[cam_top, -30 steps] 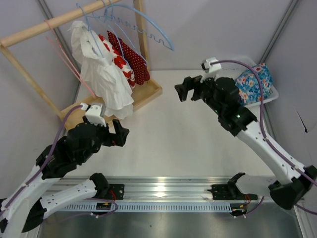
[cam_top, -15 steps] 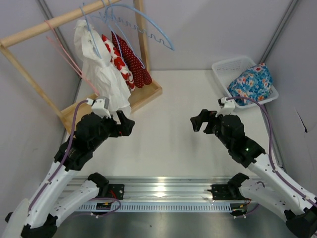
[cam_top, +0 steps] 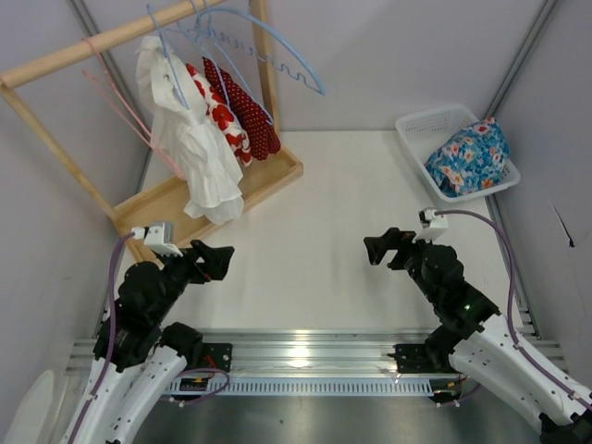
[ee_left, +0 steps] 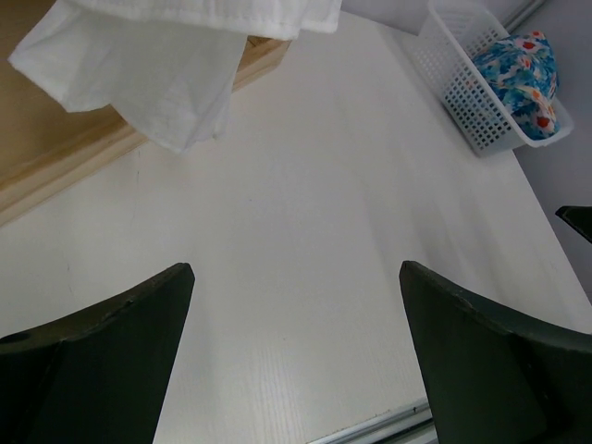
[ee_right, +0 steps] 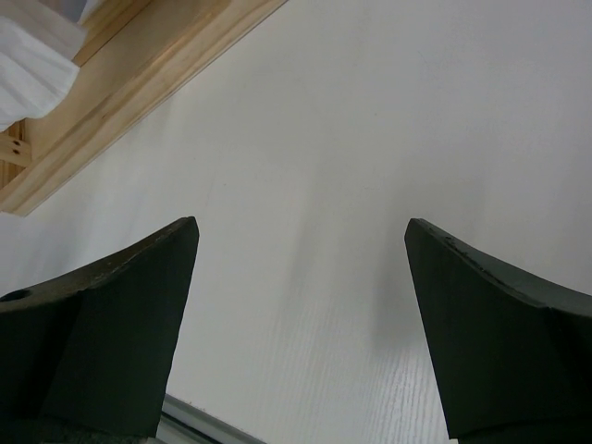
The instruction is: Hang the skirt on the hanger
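- The skirt [cam_top: 259, 129] shows only in part in the top view, beside the white cloth [cam_top: 199, 157].
- In the left wrist view the top edge cuts off that cloth; the basket [ee_left: 453, 83] also runs off the top.
- A dark sliver [ee_left: 578, 217] at the right edge of that view is too small to identify.
- In the right wrist view the wooden rack base [ee_right: 139, 83] runs off the upper left corner.

Overhead rear view, wrist views low over shared table [cam_top: 324, 231]

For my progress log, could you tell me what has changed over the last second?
The left end effector lowered slightly beside the white cloth; the right end effector drew back toward its base from near the basket. Both are open, empty. The skirt stayed hanging on the rack.
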Robot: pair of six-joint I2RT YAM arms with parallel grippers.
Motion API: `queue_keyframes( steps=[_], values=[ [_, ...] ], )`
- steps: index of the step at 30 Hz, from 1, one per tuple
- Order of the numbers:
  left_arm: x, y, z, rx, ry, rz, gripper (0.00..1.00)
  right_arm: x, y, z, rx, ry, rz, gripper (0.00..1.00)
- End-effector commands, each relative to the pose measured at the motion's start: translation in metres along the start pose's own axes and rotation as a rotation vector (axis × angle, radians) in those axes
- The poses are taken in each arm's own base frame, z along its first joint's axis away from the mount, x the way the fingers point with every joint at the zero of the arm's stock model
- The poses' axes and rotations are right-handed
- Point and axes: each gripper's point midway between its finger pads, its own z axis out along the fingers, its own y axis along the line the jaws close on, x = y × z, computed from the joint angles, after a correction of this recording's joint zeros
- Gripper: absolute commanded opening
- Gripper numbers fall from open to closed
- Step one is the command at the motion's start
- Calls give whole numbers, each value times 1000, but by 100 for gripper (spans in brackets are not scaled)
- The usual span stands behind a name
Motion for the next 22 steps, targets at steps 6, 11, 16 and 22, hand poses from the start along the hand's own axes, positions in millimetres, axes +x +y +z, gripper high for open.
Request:
queue_keyframes(
  steps=[6,11,16,22],
  values=[
    [-8,2,-2,-6,-59,-34,100,-7,7,2,-35,-70,52,99],
    [-4,3,5,-15,-29,-21,99,-14,12,6,-37,-74,43,99],
    [-3,3,6,-15,-24,-19,100,-21,13,6,-26,-87,35,99],
    [-4,1,5,-5,-30,-17,100,-24,14,7,-20,-87,29,100]
  ],
)
